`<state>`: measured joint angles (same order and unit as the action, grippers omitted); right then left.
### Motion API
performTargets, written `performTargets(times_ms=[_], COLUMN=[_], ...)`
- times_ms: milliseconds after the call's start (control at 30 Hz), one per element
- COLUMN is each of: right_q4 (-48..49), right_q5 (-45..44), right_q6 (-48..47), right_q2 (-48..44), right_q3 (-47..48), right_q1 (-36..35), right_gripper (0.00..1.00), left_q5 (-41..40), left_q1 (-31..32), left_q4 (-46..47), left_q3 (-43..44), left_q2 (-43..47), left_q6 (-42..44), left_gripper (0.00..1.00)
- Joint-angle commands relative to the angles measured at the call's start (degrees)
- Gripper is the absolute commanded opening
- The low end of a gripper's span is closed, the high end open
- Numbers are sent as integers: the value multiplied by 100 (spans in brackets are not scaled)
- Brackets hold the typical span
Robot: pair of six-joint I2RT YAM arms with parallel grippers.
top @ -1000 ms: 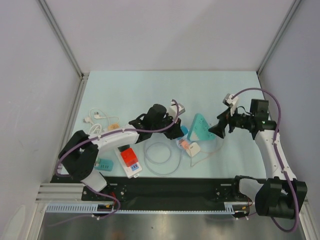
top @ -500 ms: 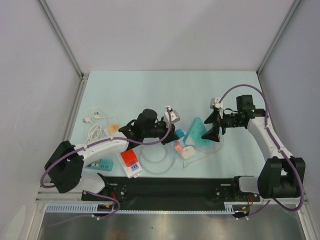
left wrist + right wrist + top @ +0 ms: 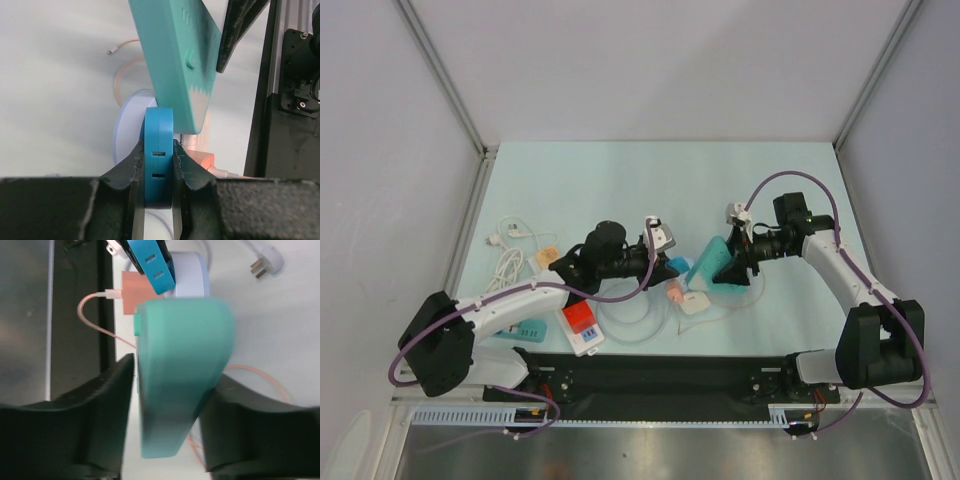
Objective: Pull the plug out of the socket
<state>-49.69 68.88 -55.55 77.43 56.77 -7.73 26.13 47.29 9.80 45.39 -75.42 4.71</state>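
The left gripper (image 3: 159,156) is clenched on the blue plug (image 3: 159,131), which touches the low end of the tilted green socket (image 3: 175,65) at mid-table (image 3: 620,180); the right gripper (image 3: 174,372) straddles the socket, fingers against both sides; whether it squeezes, I cannot tell.

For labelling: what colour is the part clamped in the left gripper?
The part is bright blue; the left wrist view shows it best.
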Motion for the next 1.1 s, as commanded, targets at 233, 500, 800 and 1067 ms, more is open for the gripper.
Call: performTargets(times_ms=[233, 500, 800, 1067], right_q4=[-286, 758, 909, 1190], right_q5=[539, -462, -489, -867], right_q6=[158, 1573, 1714, 1978], right_q2=[-167, -123, -114, -176], right_q3=[97, 36, -35, -131], right_q1=[-115, 8, 78, 78], right_gripper=[1, 0, 0, 0], left_q5=[50, 716, 614, 1044], left_q1=[26, 79, 193, 69], left_q4=[963, 1585, 1156, 910], left_q3=[269, -99, 13, 629], left_q2=[27, 369, 555, 141], left_q6=[249, 486, 701, -868], left_gripper=[0, 0, 0, 0])
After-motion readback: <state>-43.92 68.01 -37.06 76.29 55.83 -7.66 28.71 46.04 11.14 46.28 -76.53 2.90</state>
